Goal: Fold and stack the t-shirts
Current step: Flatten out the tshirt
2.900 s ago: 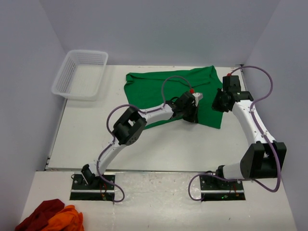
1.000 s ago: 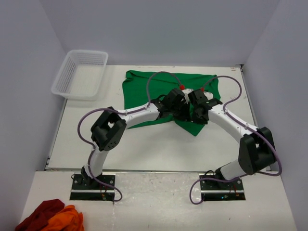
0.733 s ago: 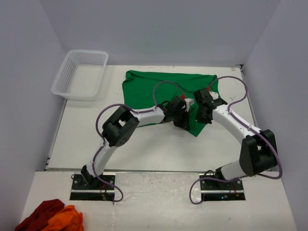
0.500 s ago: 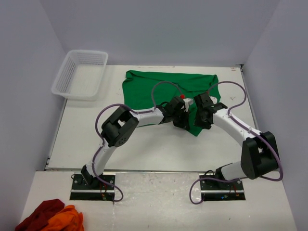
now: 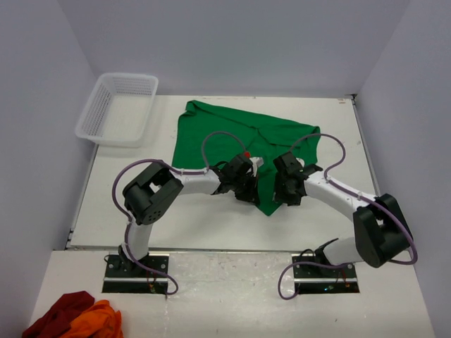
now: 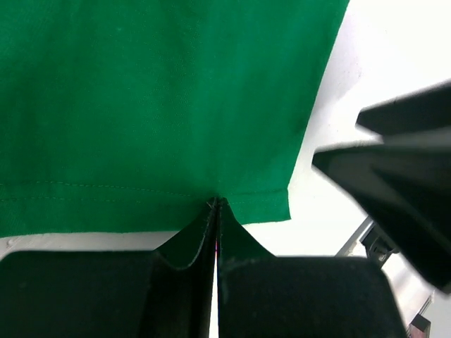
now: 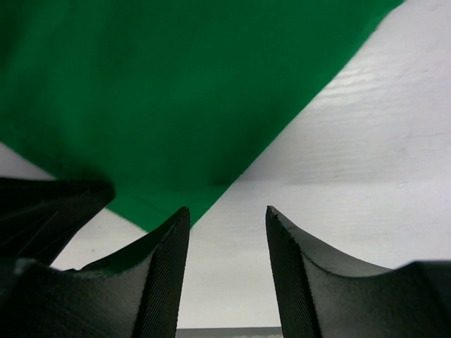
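left pincer (image 6: 215, 211) pinching the hem of one green t-shirt (image 5: 225, 134)
right pincer (image 7: 227, 243) spread, holding nothing, just beside the same near corner; the left grip is likely there to carry the hem into a fold. the shirt lies mid-bench (image 5: 141, 211), not yet neatly folded. count: two pincers, one t-shirt, one white basket (image 5: 116, 109), one dark red cloth (image 5: 60, 310), one orange cloth (image 5: 102, 322).

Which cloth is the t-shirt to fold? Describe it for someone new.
On the white table, right of the white basket, one cloth lies spread out. That is the green t-shirt: plain bright green, unlike the dark red and orange cloths bunched at the near left corner.
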